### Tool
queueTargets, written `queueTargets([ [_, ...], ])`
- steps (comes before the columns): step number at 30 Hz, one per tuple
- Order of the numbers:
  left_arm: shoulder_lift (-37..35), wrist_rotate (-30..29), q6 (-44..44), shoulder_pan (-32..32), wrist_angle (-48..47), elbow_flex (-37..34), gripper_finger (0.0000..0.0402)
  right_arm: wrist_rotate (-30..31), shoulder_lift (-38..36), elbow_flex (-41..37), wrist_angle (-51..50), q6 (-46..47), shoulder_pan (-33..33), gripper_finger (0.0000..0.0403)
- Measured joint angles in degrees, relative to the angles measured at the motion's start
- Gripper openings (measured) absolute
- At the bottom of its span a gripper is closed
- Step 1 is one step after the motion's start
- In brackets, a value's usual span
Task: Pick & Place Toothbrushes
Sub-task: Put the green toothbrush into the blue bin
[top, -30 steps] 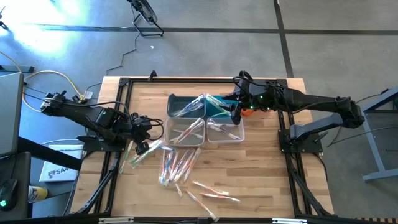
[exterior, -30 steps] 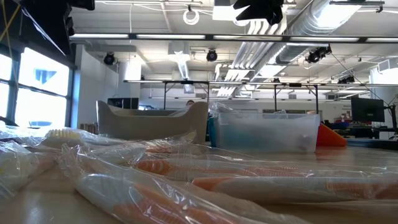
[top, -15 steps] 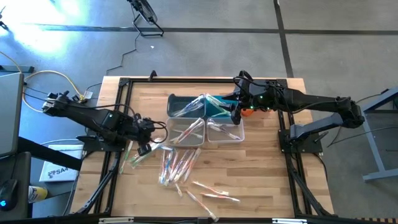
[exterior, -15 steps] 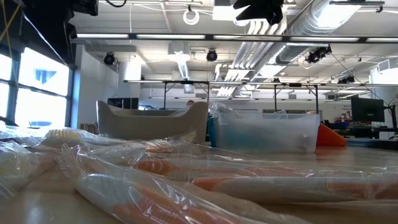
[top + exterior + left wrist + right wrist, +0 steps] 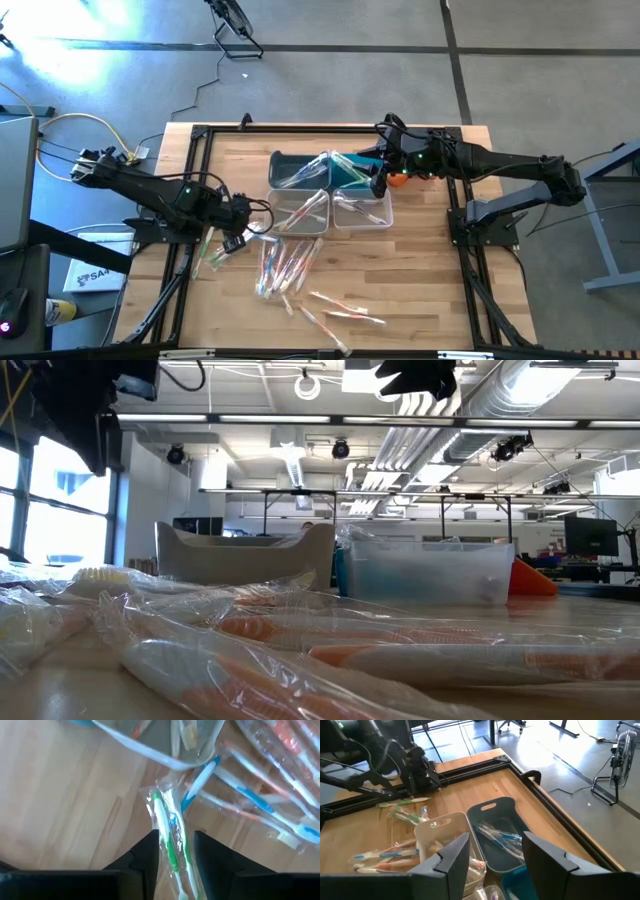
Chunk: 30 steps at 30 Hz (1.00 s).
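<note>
Wrapped toothbrushes lie loose on the wooden table in a pile (image 5: 285,265), with a few more nearer the front edge (image 5: 340,315). Two green-handled packs lie flat on the table at the left (image 5: 218,252). My left gripper (image 5: 177,852) (image 5: 242,236) hangs over them, pointing steeply down and open, one finger on either side of the packs. My right gripper (image 5: 497,865) (image 5: 380,180) is open with nothing between its fingers and is held high over the bins.
Several bins stand mid-table: a dark grey one (image 5: 295,168) and a teal one (image 5: 350,172) behind, two clear ones (image 5: 297,212) (image 5: 362,210) in front, all with toothbrushes inside. An orange cloth (image 5: 530,580) lies by the teal bin. Bare wood lies at the table's left (image 5: 175,300).
My left gripper has sunk slightly over the green packs. The toothbrushes and bins lie as before.
</note>
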Motion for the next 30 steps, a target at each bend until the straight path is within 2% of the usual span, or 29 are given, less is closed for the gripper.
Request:
queueTargets([
  [3, -0.2, 1.0, -1.0, 0.0, 0.2, -2.5, 0.0117, 0.0, 0.0, 0.0, 0.0, 0.0, 0.0, 0.0173],
  [6, -0.2, 4.5, -2.8, 0.0, 3.3, -6.7, 0.0117, 0.0, 0.0, 0.0, 0.0, 0.0, 0.0, 0.0173],
  [13, -0.2, 12.6, -4.9, 0.0, 20.8, -17.2, 0.0117, 0.0, 0.0, 0.0, 0.0, 0.0, 0.0, 0.0173],
  [20, -0.2, 12.5, -9.3, 0.0, 23.4, -21.9, 0.0117, -0.1, 0.0, 0.0, 0.0, 0.0, 0.0, 0.0173],
  [30, -0.2, 12.0, -9.4, 0.0, 28.3, -26.4, 0.0117, -0.1, 0.0, 0.0, 0.0, 0.0, 0.0, 0.0173],
])
